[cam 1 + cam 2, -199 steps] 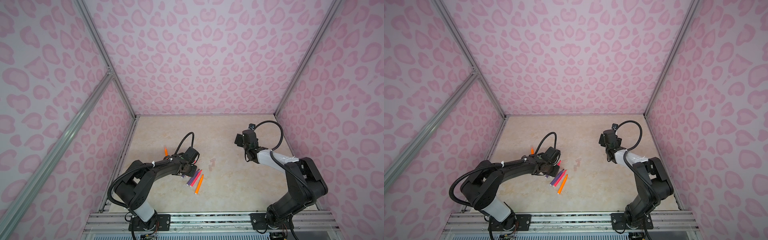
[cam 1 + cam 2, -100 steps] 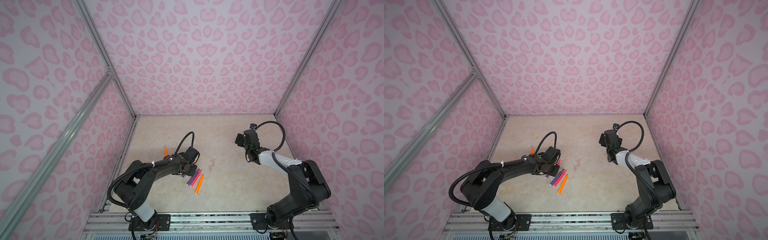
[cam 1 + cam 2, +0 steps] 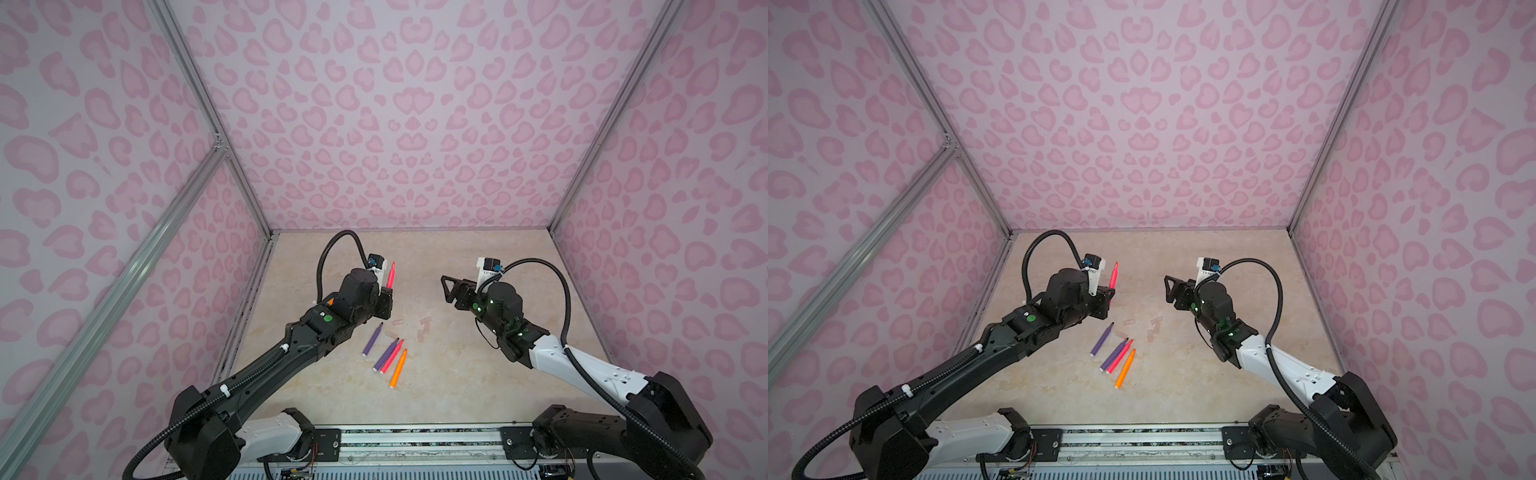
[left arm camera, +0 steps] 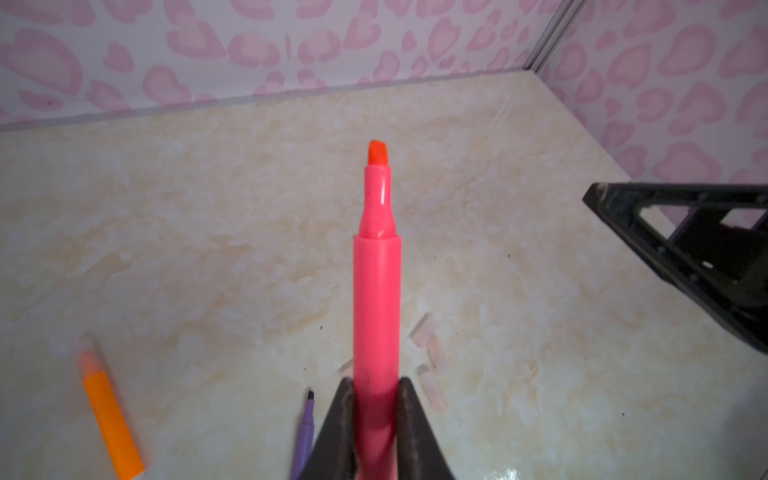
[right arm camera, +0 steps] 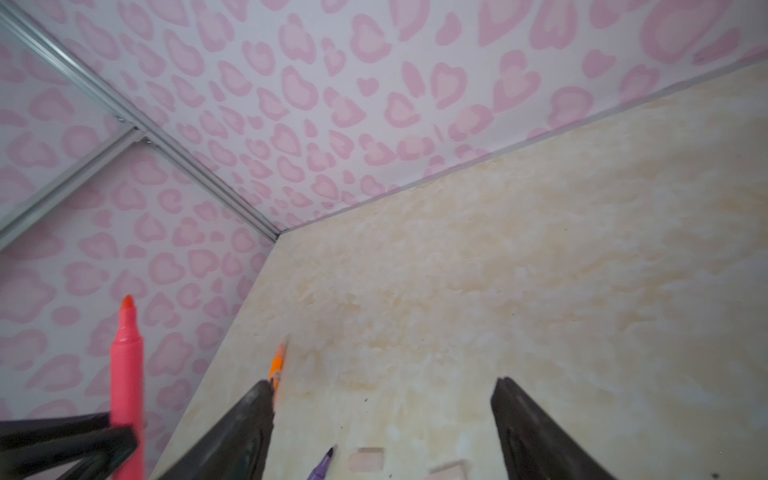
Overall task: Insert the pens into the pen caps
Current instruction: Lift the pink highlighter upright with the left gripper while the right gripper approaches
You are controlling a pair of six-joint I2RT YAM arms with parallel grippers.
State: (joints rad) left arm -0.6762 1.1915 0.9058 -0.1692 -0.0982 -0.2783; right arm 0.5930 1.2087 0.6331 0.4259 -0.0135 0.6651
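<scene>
A pink pen with a bare reddish tip stands upright over the left middle of the beige marbled surface, its lower end clamped between the left fingers. Nearer lie two purple pens, a second pink pen and an orange pen. Faint clear caps lie just to their right. Pink-spotted walls enclose everything. The right fingers are apart and empty. A second ago the left fingers sat low over the lying pens.
</scene>
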